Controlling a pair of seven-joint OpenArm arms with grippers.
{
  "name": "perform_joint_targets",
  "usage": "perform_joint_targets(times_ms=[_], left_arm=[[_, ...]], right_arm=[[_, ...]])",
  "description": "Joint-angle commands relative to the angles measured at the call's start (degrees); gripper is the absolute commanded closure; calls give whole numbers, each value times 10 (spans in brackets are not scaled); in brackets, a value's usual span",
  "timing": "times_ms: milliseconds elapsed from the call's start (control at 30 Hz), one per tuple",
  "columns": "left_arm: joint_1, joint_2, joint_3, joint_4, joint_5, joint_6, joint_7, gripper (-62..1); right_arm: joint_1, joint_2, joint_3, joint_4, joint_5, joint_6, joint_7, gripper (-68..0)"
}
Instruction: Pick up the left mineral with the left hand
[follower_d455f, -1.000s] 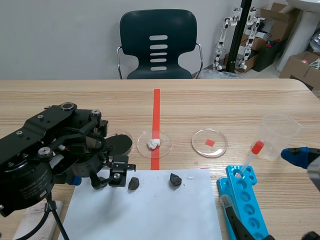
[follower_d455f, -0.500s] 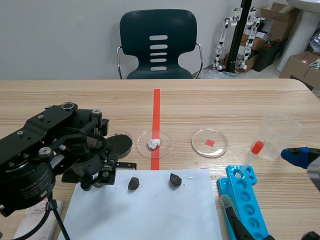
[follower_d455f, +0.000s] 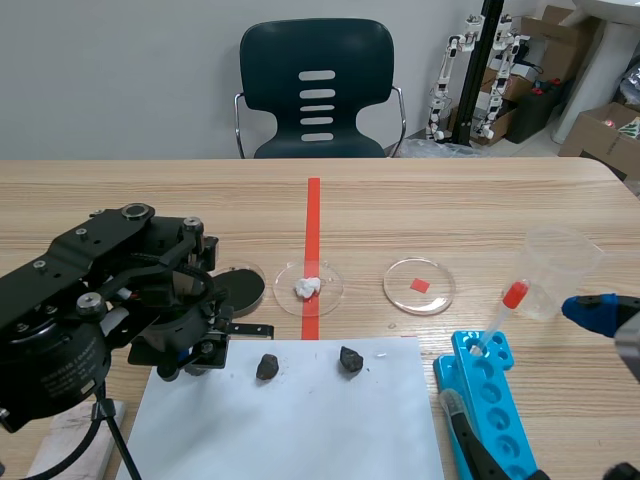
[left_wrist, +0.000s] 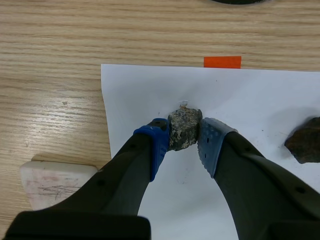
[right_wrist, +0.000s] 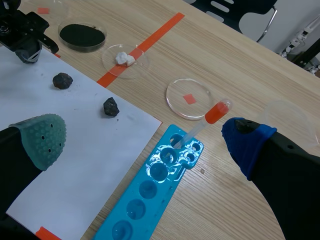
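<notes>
Left gripper (left_wrist: 184, 136) was clamped on the left mineral (left_wrist: 184, 129), blue pads (left_wrist: 159, 137) pressing both its sides. Grip sat over the white paper sheet (left_wrist: 250, 100), near the sheet's far-left corner and just inside its left edge. Couldn't tell from the wrist view whether the rock was off the paper or touching it. In the scene view the left gripper (follower_d455f: 195, 355) hid the rock entirely. Two other dark minerals lay on the sheet along its far edge: the middle mineral (follower_d455f: 267, 366) near the gripper, the right mineral (follower_d455f: 350, 359) further toward the sheet's right side. A white block (left_wrist: 55, 182) sat on the tabletop (follower_d455f: 450, 200) off the sheet's left edge. Right gripper (right_wrist: 145, 137) hung over the near-right part of the tabletop, fingers wide apart with nothing between them, above a blue well tray (right_wrist: 155, 185) with a red-bulb dropper (right_wrist: 205, 122) resting in it. Three petri dishes sat in a row beyond the sheet: dark dish (follower_d455f: 238, 285), dish with white lumps (follower_d455f: 308, 287), dish with a red square (follower_d455f: 419, 285).
</notes>
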Motion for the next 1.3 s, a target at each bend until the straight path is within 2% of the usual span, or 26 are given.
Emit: perform_joint_targets(times_ms=[0,133,400,600,767,867,967,1133,1267], left_arm=[[-4,0,-3,9,0,0,-5,-130],[-3,-1,-3,10,0,0,-17,-130],[37,-20,-5,56,0,0,-131,-130],[78,-59,-5,131,0,-2,-198,-130],[120,-104,-5,209,-28,-11,-266,-130],[150,-132,-5,255,-46,-42,-320,-130],[183,-162,-5,297,-60,-103,-390,-130],[239,-206,-12,354,-59,-188,-505,-130],[293,-231,-39,402,-35,-275,-576,-130]], right_arm=[[4,4,2,7,5,-2,9,-679],[4,4,2,7,5,-2,9,-679],[4,4,2,7,5,-2,9,-679],[4,4,2,7,5,-2,9,-679],[4,4,2,7,5,-2,9,-679],[4,4,2,7,5,-2,9,-679],[4,4,2,7,5,-2,9,-679],[4,4,2,7,5,-2,9,-679],[4,4,2,7,5,-2,9,-679]])
